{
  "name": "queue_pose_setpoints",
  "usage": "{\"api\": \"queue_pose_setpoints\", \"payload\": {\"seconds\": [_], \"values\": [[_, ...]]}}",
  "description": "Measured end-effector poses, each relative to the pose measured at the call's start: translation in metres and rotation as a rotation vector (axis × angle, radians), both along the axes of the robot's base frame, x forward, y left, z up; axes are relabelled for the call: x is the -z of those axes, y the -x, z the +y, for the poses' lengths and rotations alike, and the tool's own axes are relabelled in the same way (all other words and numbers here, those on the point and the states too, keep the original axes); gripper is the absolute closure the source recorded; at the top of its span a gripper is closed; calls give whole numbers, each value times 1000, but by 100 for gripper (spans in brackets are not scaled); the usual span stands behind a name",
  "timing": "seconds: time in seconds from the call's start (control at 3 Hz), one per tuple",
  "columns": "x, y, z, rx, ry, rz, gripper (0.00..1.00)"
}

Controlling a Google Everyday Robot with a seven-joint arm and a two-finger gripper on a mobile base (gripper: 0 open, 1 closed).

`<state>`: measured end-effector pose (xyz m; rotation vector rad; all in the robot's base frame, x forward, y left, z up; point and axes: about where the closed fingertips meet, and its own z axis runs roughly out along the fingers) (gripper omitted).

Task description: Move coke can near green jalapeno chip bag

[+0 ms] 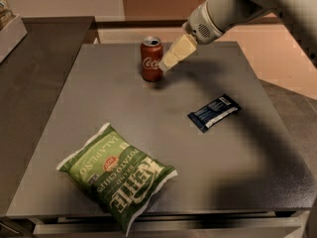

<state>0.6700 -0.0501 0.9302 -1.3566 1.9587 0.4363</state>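
The red coke can (pixel 151 59) stands upright at the far middle of the grey table (pixel 163 133). The green jalapeno chip bag (pixel 116 174) lies flat at the near left of the table, far from the can. My gripper (pixel 165 65) reaches in from the upper right, its cream fingertips right beside the can's right side, at about the height of the can's top. The arm's white wrist (pixel 205 21) is above and to the right of it.
A flat dark blue snack wrapper (pixel 214 112) lies right of centre on the table. A darker counter (pixel 34 73) adjoins on the left, with a box edge (pixel 10 24) at the far left corner.
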Motion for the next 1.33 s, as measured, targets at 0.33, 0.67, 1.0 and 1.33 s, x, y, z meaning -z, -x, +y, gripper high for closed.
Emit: {"api": "queue_pose_setpoints", "payload": {"seconds": [0.33,0.67,1.0,1.33], "values": [[3,-6,22,-13,-26,-9,0],[10,-12,39,-21,-41,-6,0],[17,-17,48,-24,-43,6,0],[23,-20,55,-31,-45,21,0]]}}
